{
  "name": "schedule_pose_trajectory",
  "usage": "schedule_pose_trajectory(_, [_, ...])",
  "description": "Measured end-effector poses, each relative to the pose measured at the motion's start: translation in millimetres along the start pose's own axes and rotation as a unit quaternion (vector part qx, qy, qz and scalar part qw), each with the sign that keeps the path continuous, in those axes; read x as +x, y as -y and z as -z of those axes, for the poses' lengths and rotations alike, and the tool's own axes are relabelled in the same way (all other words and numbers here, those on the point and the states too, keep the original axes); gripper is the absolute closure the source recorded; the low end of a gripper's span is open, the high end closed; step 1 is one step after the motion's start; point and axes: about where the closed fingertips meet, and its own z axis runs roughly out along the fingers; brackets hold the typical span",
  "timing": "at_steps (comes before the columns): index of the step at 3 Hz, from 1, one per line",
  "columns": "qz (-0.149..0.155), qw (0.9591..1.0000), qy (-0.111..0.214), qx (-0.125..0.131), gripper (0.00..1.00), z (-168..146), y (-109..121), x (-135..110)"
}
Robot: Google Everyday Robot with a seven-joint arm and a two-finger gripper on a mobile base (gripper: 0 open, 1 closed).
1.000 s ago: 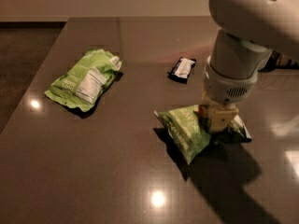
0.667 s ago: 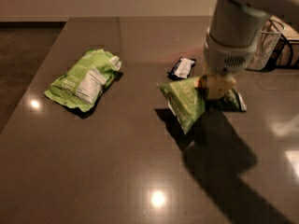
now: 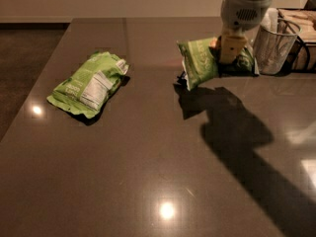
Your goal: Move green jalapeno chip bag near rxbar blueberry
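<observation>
The green jalapeno chip bag [image 3: 200, 62] hangs tilted in the air over the far right part of the dark table [image 3: 148, 172], with its white lettering facing me. My gripper [image 3: 231, 53] comes down from the top right and is shut on the bag just right of its middle. The bag casts a shadow on the table below it. The rxbar blueberry is almost wholly hidden behind the bag; only a small dark edge of it [image 3: 182, 77] shows under the bag's lower left corner.
A second green bag showing a white nutrition panel [image 3: 90, 84] lies at the left of the table. A wire mesh cup [image 3: 274, 46] stands at the far right beside the gripper, with dark clutter behind it. The table's left edge drops to the floor.
My gripper has lifted the chip bag off the table and carried it toward the far side, over the spot where the rxbar lies. The bar is now mostly covered.
</observation>
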Motion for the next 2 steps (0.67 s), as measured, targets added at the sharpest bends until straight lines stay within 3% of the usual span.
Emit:
schedule_pose_trajectory(1, [-0.043, 0.9985, 0.03, 0.015, 1.0, -2, 34, -6])
schedule_pose_trajectory(2, [-0.091, 0.9944, 0.044, 0.031, 0.76, -8, 49, -7])
